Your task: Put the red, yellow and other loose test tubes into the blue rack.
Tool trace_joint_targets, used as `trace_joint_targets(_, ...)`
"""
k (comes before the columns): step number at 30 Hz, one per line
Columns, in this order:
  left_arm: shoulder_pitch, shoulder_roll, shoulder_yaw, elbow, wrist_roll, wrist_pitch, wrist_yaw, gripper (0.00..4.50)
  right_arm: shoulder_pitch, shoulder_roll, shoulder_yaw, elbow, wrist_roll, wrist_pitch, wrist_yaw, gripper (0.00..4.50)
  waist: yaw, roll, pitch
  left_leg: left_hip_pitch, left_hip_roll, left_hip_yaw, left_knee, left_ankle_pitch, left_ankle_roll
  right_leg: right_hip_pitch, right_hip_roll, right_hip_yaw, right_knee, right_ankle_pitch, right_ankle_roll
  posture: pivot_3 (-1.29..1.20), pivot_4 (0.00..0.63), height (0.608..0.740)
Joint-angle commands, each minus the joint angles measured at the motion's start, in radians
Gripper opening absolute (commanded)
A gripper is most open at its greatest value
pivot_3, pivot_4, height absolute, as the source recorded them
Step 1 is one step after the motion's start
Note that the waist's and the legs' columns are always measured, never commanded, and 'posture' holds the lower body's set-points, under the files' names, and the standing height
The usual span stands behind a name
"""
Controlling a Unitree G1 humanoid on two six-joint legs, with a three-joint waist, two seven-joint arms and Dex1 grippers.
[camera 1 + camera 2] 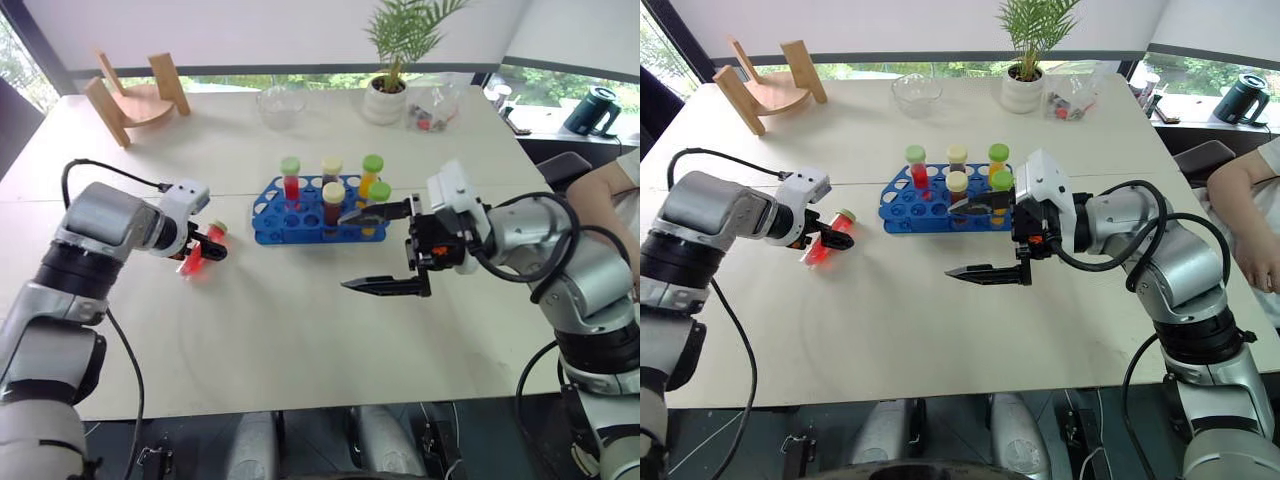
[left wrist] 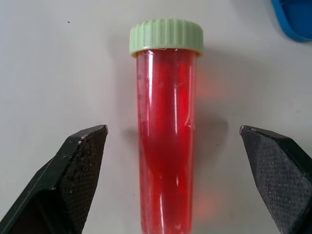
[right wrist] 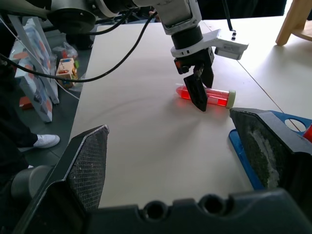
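Observation:
A loose test tube (image 1: 197,255) of bright red liquid with a green cap lies flat on the white table, left of the blue rack (image 1: 280,222). My left gripper (image 1: 205,246) points down over it, open, with a finger on either side of the tube (image 2: 168,146) and not touching it. Several capped tubes stand upright in the rack, among them a red one (image 1: 290,178) and a yellow one (image 1: 371,175). My right gripper (image 1: 385,250) hovers open and empty above the table, just in front of the rack's right end.
At the back of the table stand a wooden stand (image 1: 135,95), a glass bowl (image 1: 282,105), a potted plant (image 1: 388,95) and a clear bag (image 1: 432,110). A person's arm (image 1: 610,190) rests at the right edge. Bare table lies in front of the rack.

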Motion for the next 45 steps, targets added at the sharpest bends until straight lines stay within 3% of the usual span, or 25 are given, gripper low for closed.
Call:
trace_joint_targets(1,-0.053,-0.024,-0.008,0.066,0.056,-0.074,-0.024,4.50,-0.010,-0.034,-0.047,-0.058,0.040,0.012,0.011,4.39,0.001,0.000,0.000,0.000,0.000,0.000,0.000,0.000,0.000,0.000,0.000,0.000,0.000,0.000,0.000,0.00,0.150,0.740)
trace_joint_targets(3,-0.062,-0.042,-0.011,0.102,0.075,-0.103,-0.038,4.50,-0.002,-0.044,-0.053,-0.065,0.042,0.018,0.006,4.39,0.003,0.000,0.000,0.000,0.000,0.000,0.000,0.000,0.000,0.000,0.000,0.000,0.000,0.000,0.000,0.00,0.150,0.740)
trace_joint_targets(6,-0.072,-0.067,-0.002,0.139,0.097,-0.125,-0.050,3.72,0.012,-0.054,-0.063,-0.071,0.042,0.018,-0.003,4.50,0.003,0.000,0.000,0.000,0.000,0.000,0.000,0.000,0.000,0.000,-0.001,0.000,0.000,0.000,0.000,0.00,0.150,0.740)
trace_joint_targets(11,-0.080,-0.088,0.009,0.176,0.126,-0.140,-0.077,1.15,0.039,-0.068,-0.078,-0.071,0.029,0.006,-0.015,4.50,0.005,0.000,0.000,0.000,-0.001,0.000,0.000,0.000,0.000,0.001,-0.001,0.000,0.000,0.000,0.000,0.00,0.150,0.740)
trace_joint_targets(12,-0.080,-0.080,0.011,0.169,0.127,-0.131,-0.088,0.82,0.040,-0.069,-0.082,-0.068,0.027,0.005,-0.021,4.50,0.005,0.000,0.000,0.000,-0.001,0.000,0.000,0.000,0.000,0.001,-0.001,0.000,0.000,0.000,0.000,0.00,0.150,0.740)
trace_joint_targets(17,-0.082,-0.026,0.033,0.111,0.116,-0.103,-0.153,0.80,0.059,-0.078,-0.091,-0.059,0.018,-0.008,-0.033,4.50,0.002,0.000,0.000,0.000,-0.001,0.000,0.000,0.000,0.000,0.001,-0.001,-0.001,0.000,0.000,0.000,0.00,0.150,0.740)
trace_joint_targets(20,-0.089,-0.019,0.176,0.072,0.061,-0.157,-0.165,0.80,0.080,-0.075,-0.106,-0.071,0.018,-0.005,-0.059,4.50,0.000,-0.001,0.001,0.000,-0.001,0.000,0.000,0.000,0.000,0.000,-0.001,-0.001,0.000,0.000,0.000,0.00,0.150,0.740)
trace_joint_targets(24,-0.078,-0.097,0.452,-0.017,-0.097,-0.264,-0.174,0.80,0.110,-0.062,-0.124,-0.085,0.018,-0.004,-0.114,4.50,0.003,-0.001,0.001,-0.001,0.000,0.000,0.000,0.000,0.000,0.000,-0.002,-0.001,0.000,0.000,0.000,0.00,0.150,0.740)
trace_joint_targets(28,0.127,-0.313,0.685,-0.302,-0.337,-0.399,-0.200,0.80,0.130,-0.045,-0.141,-0.105,0.029,0.012,-0.181,4.50,0.006,0.000,0.000,0.000,-0.001,0.001,0.001,0.000,0.000,0.001,-0.005,-0.001,0.000,0.000,0.001,0.00,0.150,0.740)
trace_joint_targets(30,0.179,-0.401,0.702,-0.335,-0.343,-0.499,-0.167,0.80,0.131,-0.044,-0.148,-0.111,0.035,0.019,-0.198,4.50,0.011,-0.001,0.000,0.000,-0.001,0.001,0.001,0.000,0.000,0.001,-0.005,-0.001,0.000,0.000,0.001,0.00,0.150,0.740)
trace_joint_targets(33,0.264,-0.470,0.581,-0.320,-0.214,-0.771,-0.218,0.80,0.137,-0.048,-0.155,-0.121,0.038,0.029,-0.223,4.50,0.013,-0.001,0.000,0.001,-0.001,0.001,0.003,0.000,0.000,0.002,-0.004,-0.001,0.001,0.000,0.001,0.00,0.150,0.740)
trace_joint_targets(38,0.267,-0.562,0.514,-0.104,-0.081,-1.144,-0.225,0.80,0.156,-0.060,-0.172,-0.151,0.052,0.045,-0.242,4.50,0.030,-0.001,0.000,0.002,-0.002,0.001,0.003,0.000,0.000,0.004,-0.004,-0.001,0.000,0.000,0.000,0.00,0.150,0.740)
trace_joint_targets(45,0.222,-0.626,0.486,0.119,-0.034,-1.369,-0.242,0.80,0.184,-0.064,-0.190,-0.196,0.066,0.068,-0.273,4.50,0.030,-0.001,0.000,0.001,-0.002,0.000,0.003,-0.001,0.002,0.004,-0.004,-0.001,-0.002,0.001,0.001,0.00,0.150,0.740)
